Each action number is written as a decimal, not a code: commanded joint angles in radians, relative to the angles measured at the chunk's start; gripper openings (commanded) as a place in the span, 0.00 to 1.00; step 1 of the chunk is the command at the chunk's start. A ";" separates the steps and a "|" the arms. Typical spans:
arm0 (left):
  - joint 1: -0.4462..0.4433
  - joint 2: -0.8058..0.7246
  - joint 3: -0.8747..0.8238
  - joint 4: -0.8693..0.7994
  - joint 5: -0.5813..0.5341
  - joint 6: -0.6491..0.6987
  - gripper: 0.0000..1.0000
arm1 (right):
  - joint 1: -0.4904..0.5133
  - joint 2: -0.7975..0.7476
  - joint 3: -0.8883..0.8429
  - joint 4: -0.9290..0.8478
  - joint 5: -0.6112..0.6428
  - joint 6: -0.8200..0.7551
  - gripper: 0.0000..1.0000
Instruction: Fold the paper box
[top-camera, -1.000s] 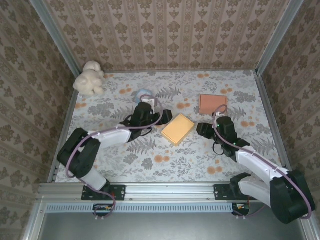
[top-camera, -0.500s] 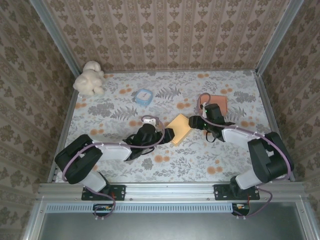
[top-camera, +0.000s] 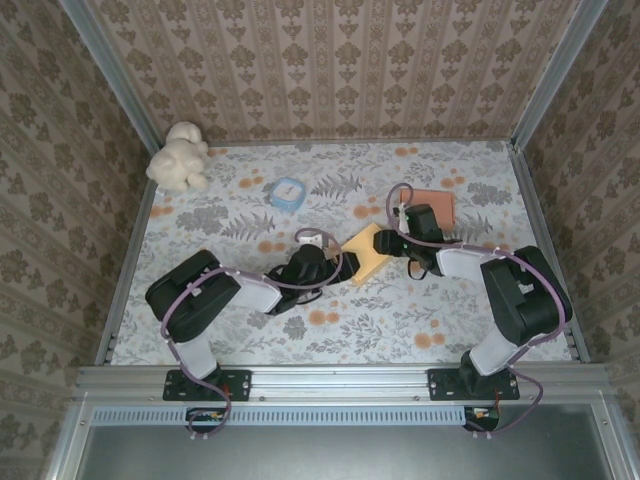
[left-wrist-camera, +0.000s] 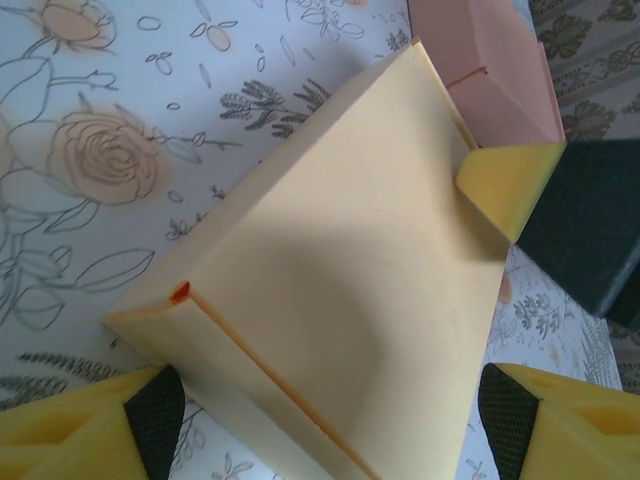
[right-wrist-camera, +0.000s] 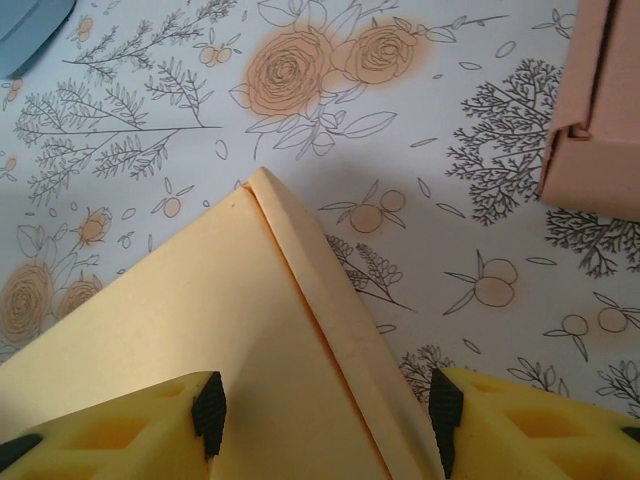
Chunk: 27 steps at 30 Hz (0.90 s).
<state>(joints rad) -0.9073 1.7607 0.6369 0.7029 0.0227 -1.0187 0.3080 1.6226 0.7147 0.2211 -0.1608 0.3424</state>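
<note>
Two grippers close on one yellow paper box (left-wrist-camera: 330, 260) near the middle of the floral table (top-camera: 220, 215), left gripper (left-wrist-camera: 320, 425) spread wide around one edge, right gripper (right-wrist-camera: 320, 420) parted astride the opposite corner, neither visibly clamping, pink box (top-camera: 438, 205) just beyond.

The counter (top-camera: 400, 320) wears a pale cloth printed with orange roses, small fruit and grey fern sprigs. Brown-and-beige damask wallpaper with vertical stripes covers the back wall (top-camera: 330, 70) and both side walls (top-camera: 45, 200), which close in three sides. Grey aluminium posts (top-camera: 108, 68) rise along the back corners, and an aluminium rail (top-camera: 330, 382) runs across the near edge. Light is soft and even, with faint shadows.
</note>
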 joint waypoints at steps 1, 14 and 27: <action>0.006 0.035 0.068 0.024 0.055 -0.011 0.80 | 0.013 -0.008 -0.042 0.057 -0.102 0.035 0.58; 0.112 0.066 0.254 -0.138 0.085 0.075 0.80 | 0.029 -0.102 -0.090 0.228 -0.096 0.175 0.54; 0.242 0.165 0.499 -0.302 0.112 0.185 0.80 | 0.055 0.052 0.108 0.244 -0.046 0.179 0.54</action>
<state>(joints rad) -0.6605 1.9060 1.0630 0.4278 0.0528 -0.8860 0.3412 1.6238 0.7570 0.4187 -0.1680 0.5053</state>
